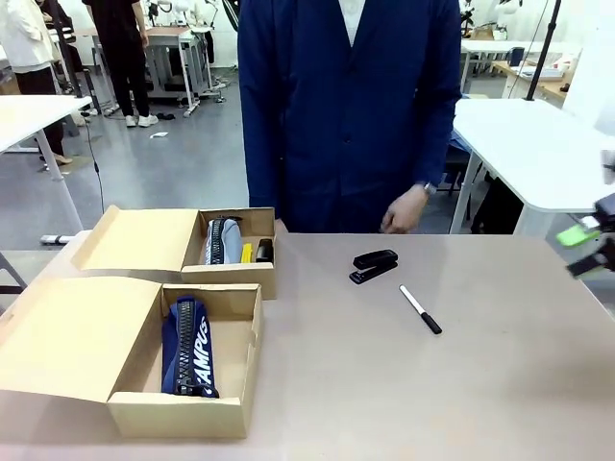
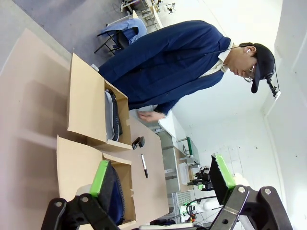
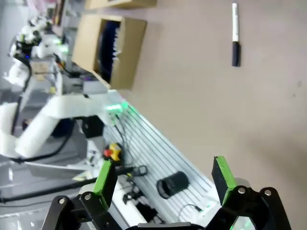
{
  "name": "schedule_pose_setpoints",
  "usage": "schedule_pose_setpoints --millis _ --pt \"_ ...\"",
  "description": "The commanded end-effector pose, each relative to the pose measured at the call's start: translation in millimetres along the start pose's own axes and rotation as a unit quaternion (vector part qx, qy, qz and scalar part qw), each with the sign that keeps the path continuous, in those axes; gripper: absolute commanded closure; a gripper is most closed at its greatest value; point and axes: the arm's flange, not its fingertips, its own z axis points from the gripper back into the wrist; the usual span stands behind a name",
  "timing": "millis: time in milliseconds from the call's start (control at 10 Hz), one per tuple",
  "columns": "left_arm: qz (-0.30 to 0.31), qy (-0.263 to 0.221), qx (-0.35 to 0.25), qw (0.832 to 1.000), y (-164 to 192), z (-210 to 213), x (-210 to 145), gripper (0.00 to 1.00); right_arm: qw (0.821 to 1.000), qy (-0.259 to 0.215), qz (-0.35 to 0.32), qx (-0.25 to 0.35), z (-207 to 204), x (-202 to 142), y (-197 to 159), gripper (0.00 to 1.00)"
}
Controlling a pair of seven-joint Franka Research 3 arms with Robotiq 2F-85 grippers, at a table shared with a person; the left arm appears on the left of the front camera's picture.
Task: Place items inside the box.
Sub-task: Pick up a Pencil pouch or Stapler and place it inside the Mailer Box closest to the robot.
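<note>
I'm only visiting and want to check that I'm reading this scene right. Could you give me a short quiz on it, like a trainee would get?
1. True or false: the navy pouch lies inside the near box.
2. Which things lie loose on the table, outside any box?
A) a black stapler and a white pen
B) a yellow knife and a grey pouch
C) two navy pouches
3. Fill in the gap: the jaws of the right gripper stand ____, with nothing between them.

Key: 1 true; 2 A; 3 open.
</note>
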Motion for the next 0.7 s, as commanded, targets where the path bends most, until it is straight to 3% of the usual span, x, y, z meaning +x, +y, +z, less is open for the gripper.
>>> schedule_pose_setpoints --millis 0,100,200,300,400,500,600 --pt "-0.01 -0.005 -0.012 1.0 -1 -1 0 0.0 0.999 -0.027 -0.026 0.024 11 -17 -2 0.0" --pt "-0.01 -0.005 -0.012 1.0 -1 -1 0 0.0 1.0 0.0 0.0 0.0 0 0 0 0.0" --pt "-0.01 -0.005 -0.012 1.0 -1 -1 0 0.0 0.99 0.048 0.04 -0.128 -14 5 12 0.0" --pt "-0.01 -0.005 -0.012 1.0 -1 -1 0 0.0 0.988 0.031 0.06 -0.136 -6 3 11 0.0" --pt "-0.01 -0.005 -0.012 1.0 -1 -1 0 0.0 0.986 -0.104 0.127 -0.005 42 -33 -3 0.0" --pt "-0.01 -0.005 -0.012 1.0 -1 -1 0 0.0 0.978 -0.173 0.103 0.052 77 -76 -23 0.0" --pt "-0.01 -0.005 -0.012 1.0 -1 -1 0 0.0 0.975 -0.2 0.088 0.023 88 -114 -34 0.0"
